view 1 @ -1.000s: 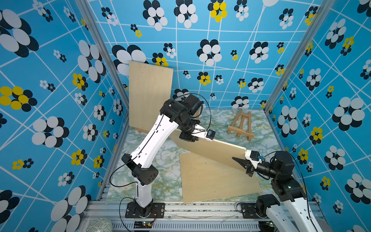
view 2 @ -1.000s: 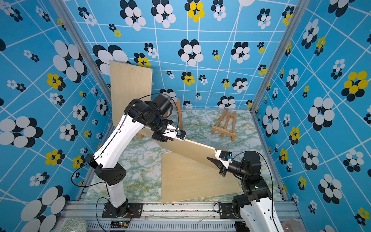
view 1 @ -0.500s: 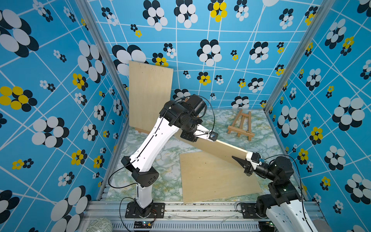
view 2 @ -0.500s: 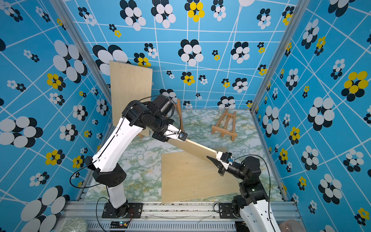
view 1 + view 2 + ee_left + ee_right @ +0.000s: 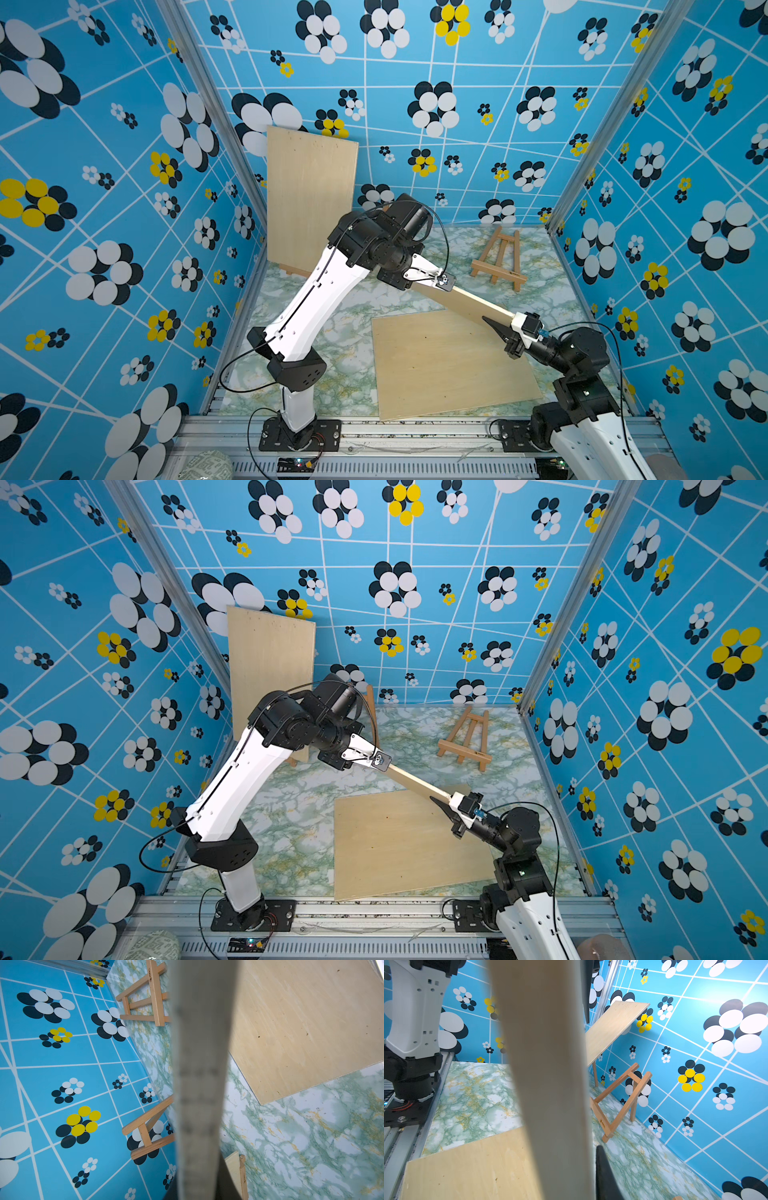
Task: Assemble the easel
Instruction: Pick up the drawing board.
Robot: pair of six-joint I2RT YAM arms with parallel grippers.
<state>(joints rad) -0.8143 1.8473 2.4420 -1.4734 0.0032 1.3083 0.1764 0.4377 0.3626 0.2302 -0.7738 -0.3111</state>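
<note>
The desk [image 5: 345, 316] carries three boards and two small empty stands. The leaning board [image 5: 309, 199] stands upright at the far left. Its lower edge sits on a wooden ledge and it leans back on its own easel, so it looks already set up. The flat board [image 5: 440, 365] lies on the desk at the near right, probably waiting its turn.

Above it, the carried board [image 5: 473, 305] hangs clear of the desk, turned on edge and running from far left to near right. One arm takes each end. I judge this is because so long and thin a sheet would swing or twist from a single grip.

One small easel [image 5: 498, 259] stands open and empty at the far right, near the back wall. The other empty one, behind the left arm, seems to be where this board is meant to go.

The left end effector [image 5: 415, 284] is clamped on the board's far-left end, mostly hidden under its wrist. The right end effector [image 5: 505, 324] is clamped on the near-right end, with one dark finger [image 5: 496, 330] lying flat on the board's face.

The far-right easel sits beyond the carried board, to the right of the left end effector and farther back than the right one. It is apart from both.
</note>
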